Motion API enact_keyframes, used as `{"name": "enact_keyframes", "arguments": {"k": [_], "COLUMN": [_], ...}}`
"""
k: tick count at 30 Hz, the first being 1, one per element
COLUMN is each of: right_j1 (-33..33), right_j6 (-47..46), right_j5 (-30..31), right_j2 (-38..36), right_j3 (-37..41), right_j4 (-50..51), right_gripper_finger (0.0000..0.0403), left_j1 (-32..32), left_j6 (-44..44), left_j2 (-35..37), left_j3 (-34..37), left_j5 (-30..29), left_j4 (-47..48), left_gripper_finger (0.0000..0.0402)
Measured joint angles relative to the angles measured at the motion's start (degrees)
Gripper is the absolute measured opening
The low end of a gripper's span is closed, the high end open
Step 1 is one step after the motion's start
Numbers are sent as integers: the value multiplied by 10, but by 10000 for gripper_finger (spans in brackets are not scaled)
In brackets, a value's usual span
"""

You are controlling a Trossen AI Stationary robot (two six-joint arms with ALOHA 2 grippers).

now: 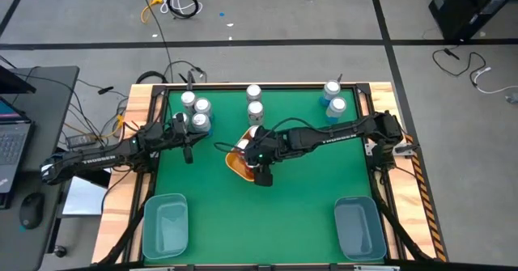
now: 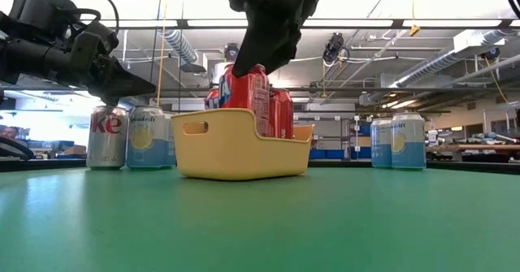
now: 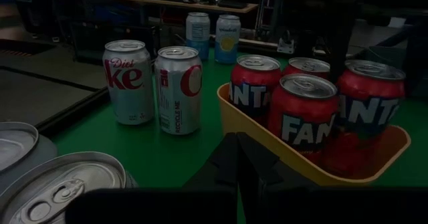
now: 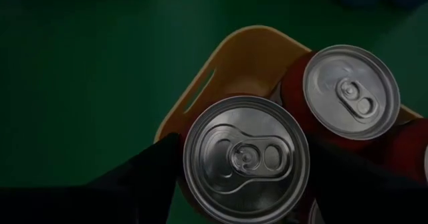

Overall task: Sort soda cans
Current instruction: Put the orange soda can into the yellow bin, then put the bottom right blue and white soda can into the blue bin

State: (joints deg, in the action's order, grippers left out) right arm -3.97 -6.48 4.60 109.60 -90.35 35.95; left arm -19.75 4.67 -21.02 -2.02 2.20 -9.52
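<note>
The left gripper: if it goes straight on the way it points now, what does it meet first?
Probably the yellow bin holding the red Fanta cans. The left gripper, fingers shut, points about at the bin's near rim, though depth is hard to judge.

Yellow bin (image 1: pixel 235 164) and its red cans mostly under right arm.

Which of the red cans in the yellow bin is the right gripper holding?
The raised red can at the bin's front, clamped by the right gripper. It stands higher than the other red cans in the yellow bin.
</note>
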Motion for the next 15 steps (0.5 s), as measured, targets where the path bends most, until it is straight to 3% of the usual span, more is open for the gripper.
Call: {"name": "enact_keyframes", "arguments": {"k": [15], "right_j1": [1], "right_j6": [19], "right_j5": [-6], "right_j2": [-1], "right_j3": [-4], "right_j4": [-13], "right_gripper_finger": [339], "left_j1": [0], "left_j6": [1], "left_j2": [0], "left_j3": [0], "left_j5": [0], "left_j4": [0], "left_gripper_finger": [2]}}
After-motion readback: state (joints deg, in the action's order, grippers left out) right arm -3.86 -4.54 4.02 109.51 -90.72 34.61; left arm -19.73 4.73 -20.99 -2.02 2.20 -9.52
